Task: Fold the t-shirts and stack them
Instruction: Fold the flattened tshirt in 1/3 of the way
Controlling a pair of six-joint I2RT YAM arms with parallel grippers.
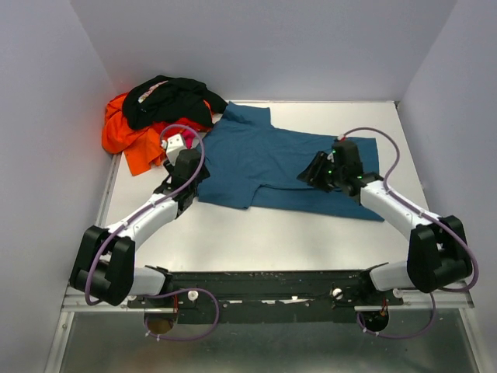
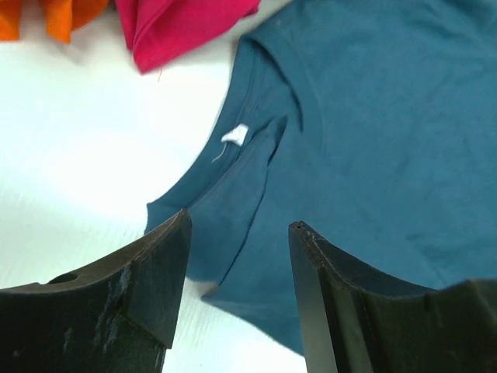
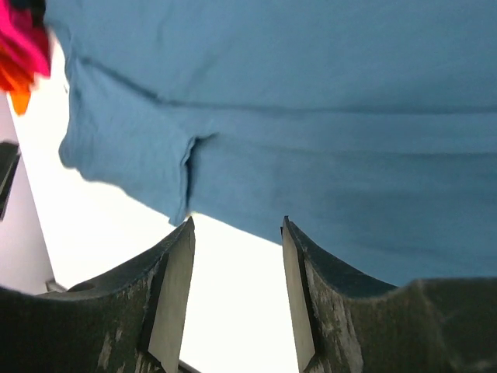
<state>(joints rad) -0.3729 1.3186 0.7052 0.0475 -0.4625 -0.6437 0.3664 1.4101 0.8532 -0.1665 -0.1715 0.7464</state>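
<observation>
The teal-blue t-shirt (image 1: 272, 159) lies spread across the middle of the table; it also fills the left wrist view (image 2: 373, 132) and the right wrist view (image 3: 311, 101). The black t-shirt (image 1: 171, 97) lies on the orange t-shirt (image 1: 128, 136) in a heap at the back left. A bit of the magenta-pink t-shirt (image 1: 189, 141) shows beside my left arm, and in the left wrist view (image 2: 178, 27). My left gripper (image 2: 237, 229) is open and empty over the teal shirt's collar edge. My right gripper (image 3: 237, 229) is open and empty over the shirt's near hem.
White walls enclose the table on the left, back and right. The table's white surface (image 1: 264, 241) shows between the shirt and the arm bases. A black rail (image 1: 264, 287) runs along the near edge.
</observation>
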